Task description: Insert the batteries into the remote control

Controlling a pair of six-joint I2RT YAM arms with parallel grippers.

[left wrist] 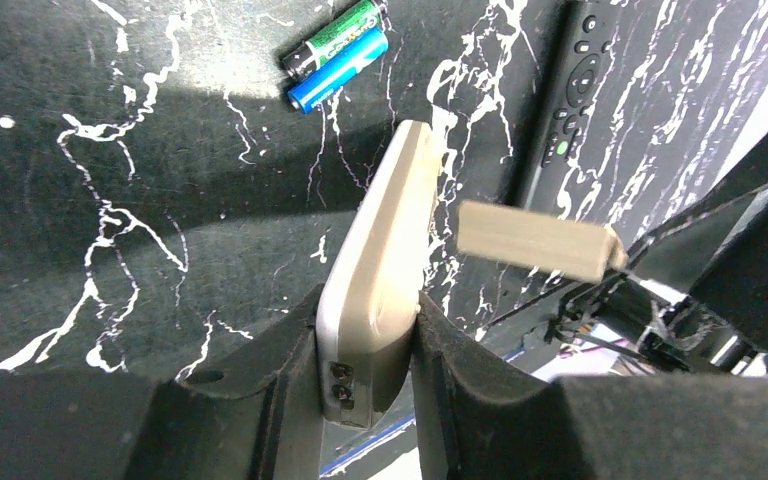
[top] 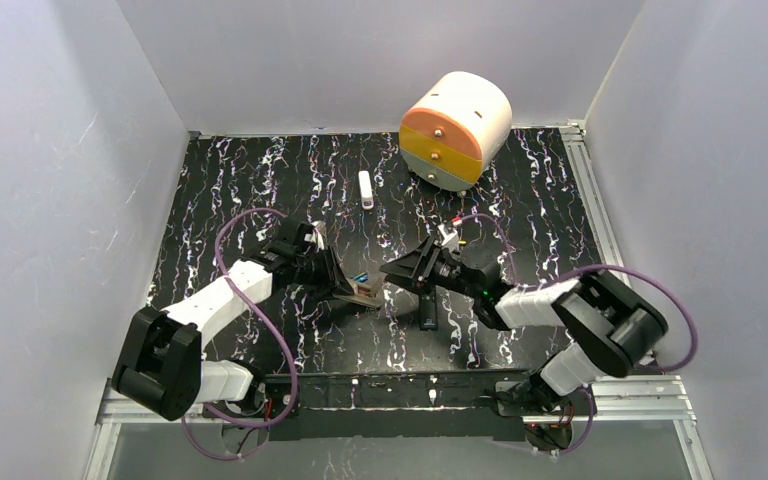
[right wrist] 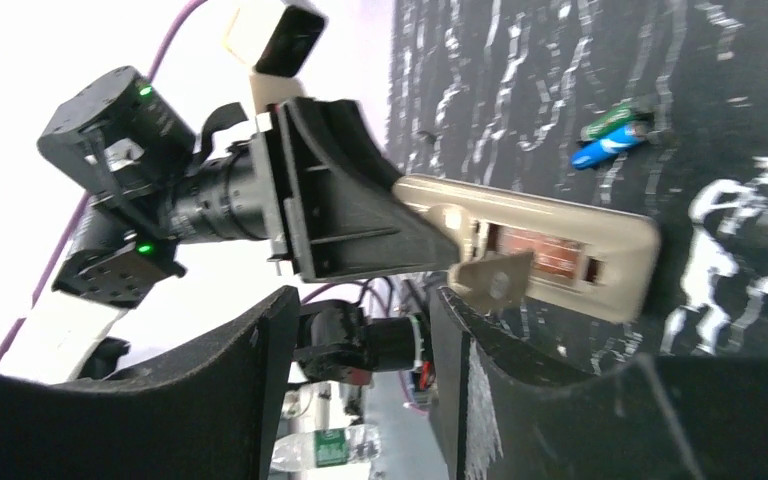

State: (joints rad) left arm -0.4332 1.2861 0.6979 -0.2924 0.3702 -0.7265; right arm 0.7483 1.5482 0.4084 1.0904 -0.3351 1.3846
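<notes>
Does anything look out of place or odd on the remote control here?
Yes. The remote control, clamped on edge in the left gripper, has its battery cover off, beside a fingertip of the right gripper; the compartment lies open.

- Left arm (top: 215,295) had white link shells and black joint housings.
- Right arm (top: 540,300) was coloured alike.
- Purple cables (top: 250,212) looped off both.
- Fingers (left wrist: 520,400) were matte black.

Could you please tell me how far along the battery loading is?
Done: the cover is off and the compartment is bare. In hand: the left gripper clamps the remote control, and the cover sits at the right gripper. Left: both batteries lie on the table.
</notes>
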